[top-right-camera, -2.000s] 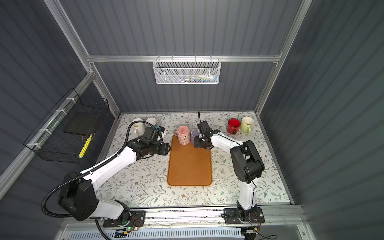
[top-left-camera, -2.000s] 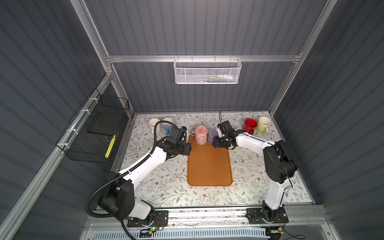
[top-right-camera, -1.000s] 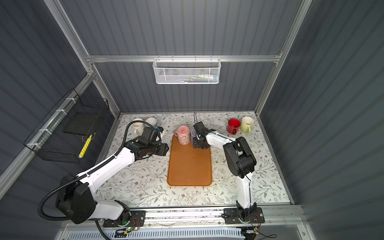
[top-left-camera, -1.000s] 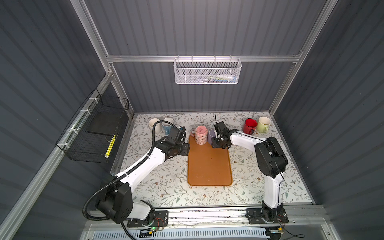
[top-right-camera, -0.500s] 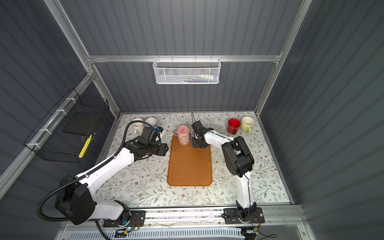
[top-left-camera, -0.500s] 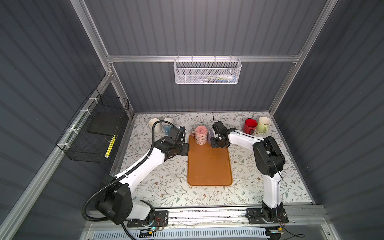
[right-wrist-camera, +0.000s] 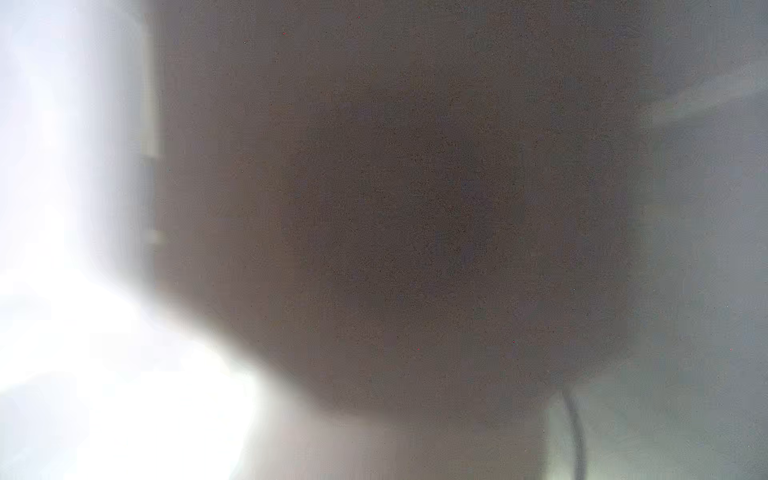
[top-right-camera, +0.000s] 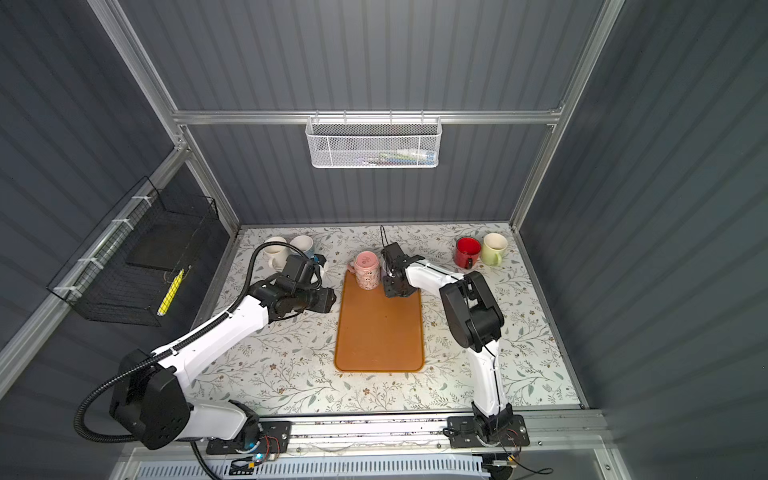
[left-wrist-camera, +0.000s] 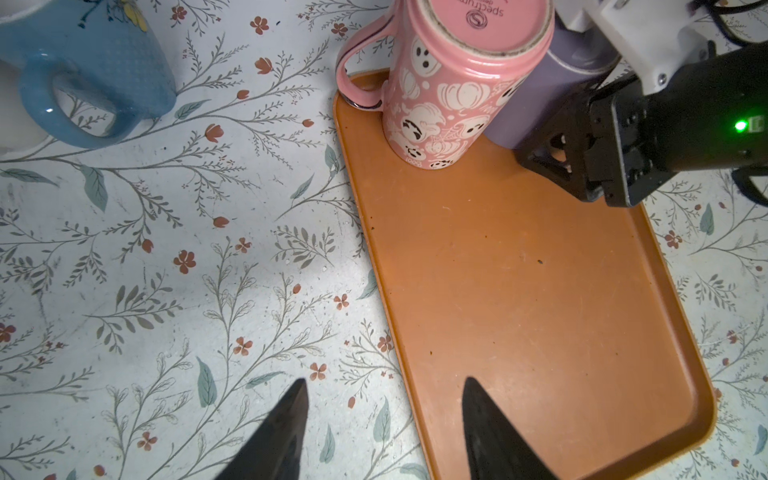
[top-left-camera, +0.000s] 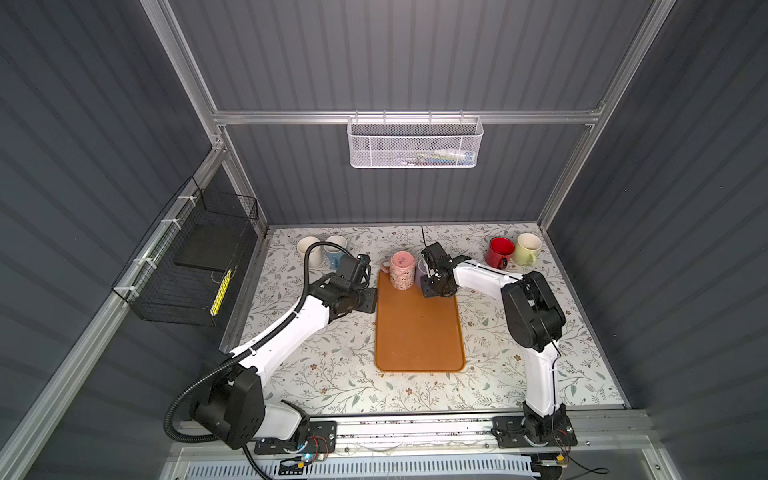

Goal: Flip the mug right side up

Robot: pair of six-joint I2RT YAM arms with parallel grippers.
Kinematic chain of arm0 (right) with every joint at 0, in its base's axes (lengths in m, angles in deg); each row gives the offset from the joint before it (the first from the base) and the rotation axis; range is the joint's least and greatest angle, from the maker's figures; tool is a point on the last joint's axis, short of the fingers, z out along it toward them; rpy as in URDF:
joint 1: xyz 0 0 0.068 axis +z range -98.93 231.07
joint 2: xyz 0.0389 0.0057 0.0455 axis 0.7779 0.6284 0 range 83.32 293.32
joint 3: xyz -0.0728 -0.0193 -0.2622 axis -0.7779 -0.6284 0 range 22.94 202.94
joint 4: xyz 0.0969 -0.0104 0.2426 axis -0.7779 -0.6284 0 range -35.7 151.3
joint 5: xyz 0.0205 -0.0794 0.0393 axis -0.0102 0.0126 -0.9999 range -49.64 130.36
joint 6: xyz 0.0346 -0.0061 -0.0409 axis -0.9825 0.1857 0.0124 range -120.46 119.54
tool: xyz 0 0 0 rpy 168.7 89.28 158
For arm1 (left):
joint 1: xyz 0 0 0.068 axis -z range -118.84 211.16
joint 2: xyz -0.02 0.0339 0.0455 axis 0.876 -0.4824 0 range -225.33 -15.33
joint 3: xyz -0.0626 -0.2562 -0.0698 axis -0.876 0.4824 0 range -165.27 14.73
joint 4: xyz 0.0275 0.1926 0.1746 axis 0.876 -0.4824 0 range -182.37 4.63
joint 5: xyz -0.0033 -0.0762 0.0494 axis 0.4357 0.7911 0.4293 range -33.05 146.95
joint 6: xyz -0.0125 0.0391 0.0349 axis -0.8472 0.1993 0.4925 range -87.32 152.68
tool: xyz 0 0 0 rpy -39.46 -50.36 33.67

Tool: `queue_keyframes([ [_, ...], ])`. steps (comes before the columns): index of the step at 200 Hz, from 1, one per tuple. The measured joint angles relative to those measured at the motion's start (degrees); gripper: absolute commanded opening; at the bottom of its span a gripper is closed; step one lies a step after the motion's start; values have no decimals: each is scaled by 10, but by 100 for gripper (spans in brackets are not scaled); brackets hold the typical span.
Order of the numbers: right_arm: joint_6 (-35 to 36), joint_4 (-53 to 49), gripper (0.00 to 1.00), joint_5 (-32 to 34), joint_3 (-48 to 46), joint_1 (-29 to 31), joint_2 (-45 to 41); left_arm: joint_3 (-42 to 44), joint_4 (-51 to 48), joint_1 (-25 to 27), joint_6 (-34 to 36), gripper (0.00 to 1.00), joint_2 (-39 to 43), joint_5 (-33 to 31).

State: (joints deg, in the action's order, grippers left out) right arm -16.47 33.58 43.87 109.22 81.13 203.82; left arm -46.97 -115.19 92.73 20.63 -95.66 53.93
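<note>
Purple mug (left-wrist-camera: 532,108), three o'clock of pink mug (top-left-camera: 402,272) on tray (left-wrist-camera: 519,291), looks mid-grasp: right gripper (left-wrist-camera: 548,153) at it, closure unclear; left gripper (left-wrist-camera: 385,382) gapes empty. Next needs firm pinch, lift, flip.

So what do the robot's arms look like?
The left arm and right arm are white with chunky black joints. A ribbed black hose loops over the left one. The left tool has two pointed black fingers; a green light glows beside the right tool.

Pink mug (left-wrist-camera: 449,83): sitting upside down at the orange tray's (left-wrist-camera: 540,291) far end, base facing up, showing pumpkin print
Purple mug (left-wrist-camera: 523,112): standing just beside it, top hiding from view
</note>
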Motion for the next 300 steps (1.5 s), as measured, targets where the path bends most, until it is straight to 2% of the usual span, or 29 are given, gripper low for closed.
queue_keyframes([
  [247,0,-10,42,6,12,0,6,5,-2,0,5,59,0,0],
  [300,0,-14,42,7,10,0,-14,5,-2,0,5,59,0,0],
])
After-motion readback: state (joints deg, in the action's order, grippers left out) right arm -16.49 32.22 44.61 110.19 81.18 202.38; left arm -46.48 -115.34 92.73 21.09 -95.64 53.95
